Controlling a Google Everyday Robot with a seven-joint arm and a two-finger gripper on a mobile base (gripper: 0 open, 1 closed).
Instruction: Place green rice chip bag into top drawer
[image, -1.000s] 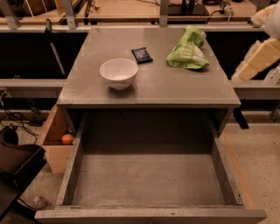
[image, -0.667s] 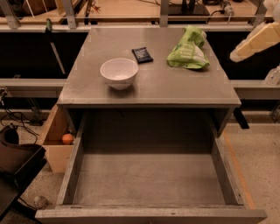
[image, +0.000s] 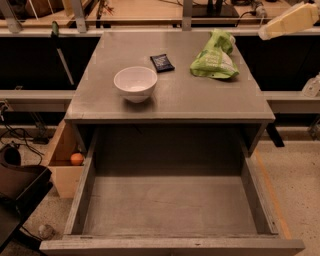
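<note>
The green rice chip bag (image: 214, 58) lies wrinkled on the back right of the grey cabinet top (image: 200, 100), lime green with white lettering. The top drawer (image: 170, 205) is pulled wide open below the cabinet's front edge, and its flat grey bottom is bare. My gripper (image: 270, 31) shows as a cream-coloured piece at the top right corner, in the air above and to the right of the bag, apart from it.
A white bowl (image: 135, 83) stands left of centre on the top. A small dark blue packet (image: 162, 62) lies behind it. A light wooden crate (image: 64, 160) with an orange ball (image: 76, 159) sits on the floor to the left. Dark gear (image: 20, 190) is at the lower left.
My gripper has moved up and to the left from the right edge, closer to the space above the bag. The bag, bowl and drawer have not moved.
</note>
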